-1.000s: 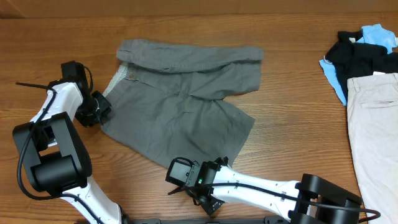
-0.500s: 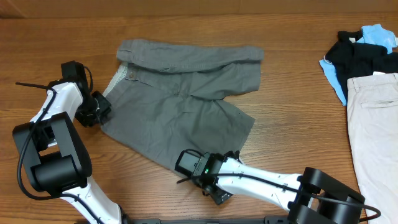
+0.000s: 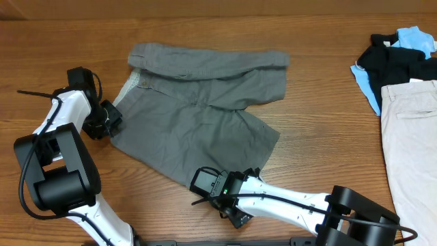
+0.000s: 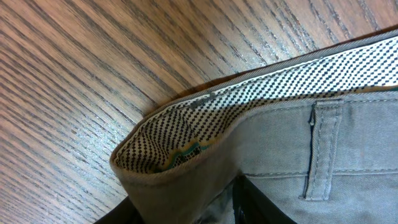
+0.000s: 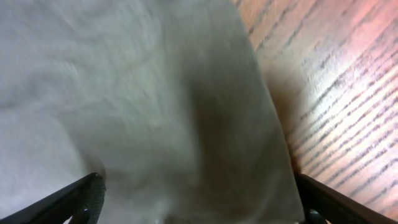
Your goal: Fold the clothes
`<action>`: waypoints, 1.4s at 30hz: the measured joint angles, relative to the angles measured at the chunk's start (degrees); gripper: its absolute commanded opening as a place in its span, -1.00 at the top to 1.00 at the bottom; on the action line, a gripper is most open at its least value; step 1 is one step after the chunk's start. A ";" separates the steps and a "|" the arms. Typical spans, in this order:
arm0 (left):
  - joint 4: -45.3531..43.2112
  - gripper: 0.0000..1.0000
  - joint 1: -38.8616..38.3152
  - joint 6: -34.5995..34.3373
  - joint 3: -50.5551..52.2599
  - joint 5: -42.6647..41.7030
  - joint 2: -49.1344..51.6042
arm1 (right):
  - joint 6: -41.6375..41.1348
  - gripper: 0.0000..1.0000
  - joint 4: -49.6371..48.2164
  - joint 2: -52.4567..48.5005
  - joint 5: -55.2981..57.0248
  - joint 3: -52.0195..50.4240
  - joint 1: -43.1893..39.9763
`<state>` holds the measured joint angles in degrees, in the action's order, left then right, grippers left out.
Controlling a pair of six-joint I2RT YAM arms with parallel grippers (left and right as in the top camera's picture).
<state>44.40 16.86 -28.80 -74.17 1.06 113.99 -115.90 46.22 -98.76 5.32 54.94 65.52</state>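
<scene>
Grey trousers (image 3: 198, 116) are lying on the bench (image 3: 328, 89), a bit left of centre, with the far part doubled over into a long flap along the back edge.

Nearest thing first: the right tool (image 3: 235, 179) sits at the near hem of the leg. Overhead you mostly get the arm and the camera box, so you can't really see the jaws from there. The right wrist cam sorts that out: its two dark fingertips (image 5: 93, 193) are way out at both bottom corners of the frame, so the right tool (image 5: 199, 199) is spread wide with nothing pinched. Blurry grey cloth fills the gap, and a strip of bare wood (image 5: 348, 93) shows off to the right.

Further back on the left, the left tool (image 3: 109, 121) is right up against the waistband end. Overhead it's just a black lump touching cloth. The left wrist cam shows way more: the waistband corner curls over, showing a dotted lining (image 4: 249, 106) and a belt loop (image 4: 320, 149). A dark finger (image 4: 255, 208) pokes out under the fabric, but the tool is still part open around the waistband, not clamped yet.

Only the overhead view shows the far right pile, well apart from all this: pale beige trousers (image 3: 410, 137), then a black garment (image 3: 389, 61) and a light-blue one (image 3: 413, 37) behind them.
</scene>
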 measured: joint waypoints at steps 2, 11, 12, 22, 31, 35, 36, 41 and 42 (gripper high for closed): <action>0.00 0.25 0.00 0.00 0.00 0.00 0.00 | 0.02 -0.42 0.17 -0.13 -0.39 0.00 0.00; 0.13 0.91 0.00 -0.94 -0.02 0.07 -0.07 | 0.00 0.93 1.38 -0.63 -0.90 0.00 0.00; 0.46 0.92 0.00 -0.87 -0.04 0.11 -0.15 | 0.04 0.93 1.70 -0.63 -0.85 0.00 0.00; 8.24 0.91 0.00 -1.51 0.35 -0.39 -1.38 | 0.09 0.93 12.87 5.57 -0.37 0.28 -6.32; 19.91 0.91 -0.57 -3.48 2.58 -4.20 -12.15 | 0.13 0.93 25.51 24.02 4.87 0.55 -12.46; 23.15 0.92 -0.66 -3.91 2.58 -5.49 -21.70 | 0.13 0.92 27.71 31.36 8.13 0.55 -12.61; 23.85 0.92 -0.68 -3.91 2.58 -5.81 -23.96 | 0.17 0.92 28.13 33.00 8.87 0.57 -12.61; 26.51 0.92 -0.74 -3.93 2.56 -6.49 -34.80 | 1.77 0.92 29.35 39.71 13.84 2.21 -12.59; 26.84 0.92 -0.74 -3.93 2.58 -6.49 -36.83 | 2.71 0.92 29.66 40.59 14.88 2.86 -12.59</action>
<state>71.24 16.12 -32.73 -71.59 -5.43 77.17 -113.19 75.88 -58.17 20.21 57.80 52.93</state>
